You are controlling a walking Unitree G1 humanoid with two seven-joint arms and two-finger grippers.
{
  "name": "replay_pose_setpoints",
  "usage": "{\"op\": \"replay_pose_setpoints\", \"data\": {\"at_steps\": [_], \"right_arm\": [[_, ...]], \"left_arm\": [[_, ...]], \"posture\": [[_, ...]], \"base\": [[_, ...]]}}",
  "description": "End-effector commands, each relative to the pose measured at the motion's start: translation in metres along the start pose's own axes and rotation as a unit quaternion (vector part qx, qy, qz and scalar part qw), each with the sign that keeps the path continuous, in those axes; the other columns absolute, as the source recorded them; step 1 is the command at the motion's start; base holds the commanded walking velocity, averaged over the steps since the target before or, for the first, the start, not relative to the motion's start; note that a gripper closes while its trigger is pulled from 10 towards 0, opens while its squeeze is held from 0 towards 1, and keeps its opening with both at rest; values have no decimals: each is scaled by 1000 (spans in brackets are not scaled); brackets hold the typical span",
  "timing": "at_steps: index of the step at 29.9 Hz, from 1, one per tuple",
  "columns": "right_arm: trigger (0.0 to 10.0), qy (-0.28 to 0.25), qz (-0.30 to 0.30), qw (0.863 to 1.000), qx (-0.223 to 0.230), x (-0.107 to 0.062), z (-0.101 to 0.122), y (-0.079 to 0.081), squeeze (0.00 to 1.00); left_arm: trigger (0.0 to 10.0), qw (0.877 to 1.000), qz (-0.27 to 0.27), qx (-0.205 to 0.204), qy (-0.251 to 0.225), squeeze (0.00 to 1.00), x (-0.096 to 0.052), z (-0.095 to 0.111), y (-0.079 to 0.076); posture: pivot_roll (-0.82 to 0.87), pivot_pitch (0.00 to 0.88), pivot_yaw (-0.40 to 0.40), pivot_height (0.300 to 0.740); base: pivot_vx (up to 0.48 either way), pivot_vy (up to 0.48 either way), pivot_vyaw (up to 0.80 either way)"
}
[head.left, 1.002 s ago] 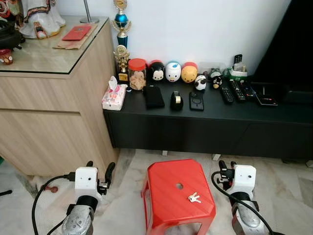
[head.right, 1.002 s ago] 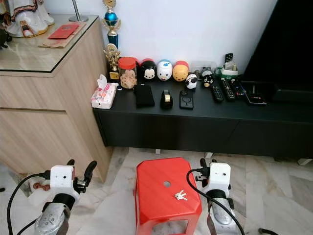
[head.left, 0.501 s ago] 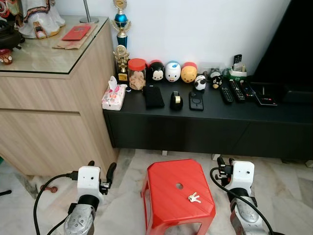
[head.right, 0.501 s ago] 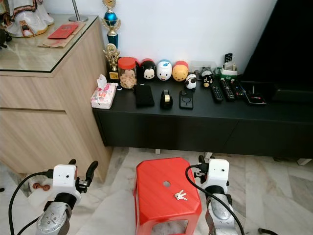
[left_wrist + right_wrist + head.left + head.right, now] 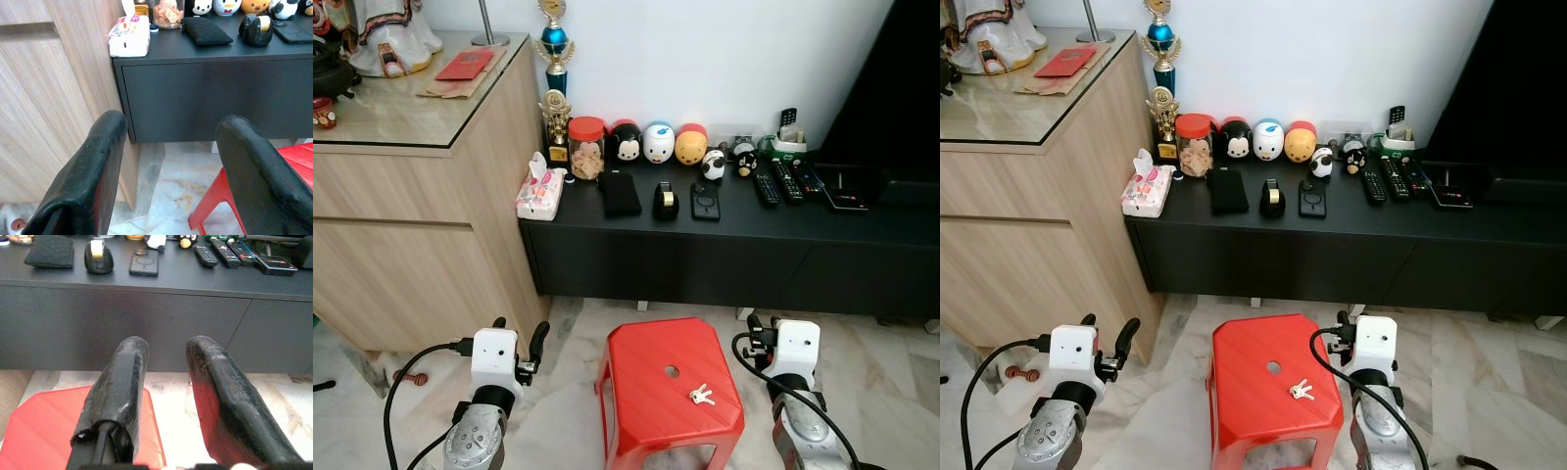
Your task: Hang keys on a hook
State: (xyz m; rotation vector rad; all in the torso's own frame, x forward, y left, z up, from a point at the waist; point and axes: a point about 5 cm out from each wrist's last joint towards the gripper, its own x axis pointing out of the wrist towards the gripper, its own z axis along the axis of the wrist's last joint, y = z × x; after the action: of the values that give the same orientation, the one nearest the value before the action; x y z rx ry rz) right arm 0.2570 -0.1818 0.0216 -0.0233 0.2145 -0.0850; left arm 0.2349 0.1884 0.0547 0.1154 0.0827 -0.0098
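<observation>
red plastic stool point(image 5: 671, 392) stands on the marble floor point(image 5: 573, 392), near the robot, with the keys point(image 5: 702, 396) lying on its top, right of the centre hole. left gripper point(image 5: 517, 338) hovers left of the stool, jaws wide apart and empty. right gripper point(image 5: 759, 331) hovers just right of the stool, jaws narrowly parted, holding nothing. beyond, a black counter point(image 5: 724, 230) carries what look like remotes point(image 5: 783, 182) and a tape dispenser point(image 5: 666, 201).

keys point(image 5: 702, 396) on stool point(image 5: 651, 363), stool before cabinet point(image 5: 724, 259)
</observation>
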Motion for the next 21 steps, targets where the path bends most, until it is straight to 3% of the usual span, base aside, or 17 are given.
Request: {"op": "replay_pose_setpoints", "data": {"at_steps": [1,15,21], "right_arm": [[10000,-8,0,1000,0,1,4,0,0],[10000,13,-3,1000,-2,3,-1,0,0],[10000,20,1,1000,-2,3,-3,2,0]], "left_arm": [[10000,1000,-3,-1,-5,0,1,4,-2],[10000,1000,-7,0,-3,0,2,4,-3],[10000,1000,-9,-1,-3,0,2,4,-4]], "posture": [[-74,30,-63,677],[-75,35,-62,677],[-74,35,-60,652]], "base": [[0,0,0],[0,0,0],[0,0,0]]}}
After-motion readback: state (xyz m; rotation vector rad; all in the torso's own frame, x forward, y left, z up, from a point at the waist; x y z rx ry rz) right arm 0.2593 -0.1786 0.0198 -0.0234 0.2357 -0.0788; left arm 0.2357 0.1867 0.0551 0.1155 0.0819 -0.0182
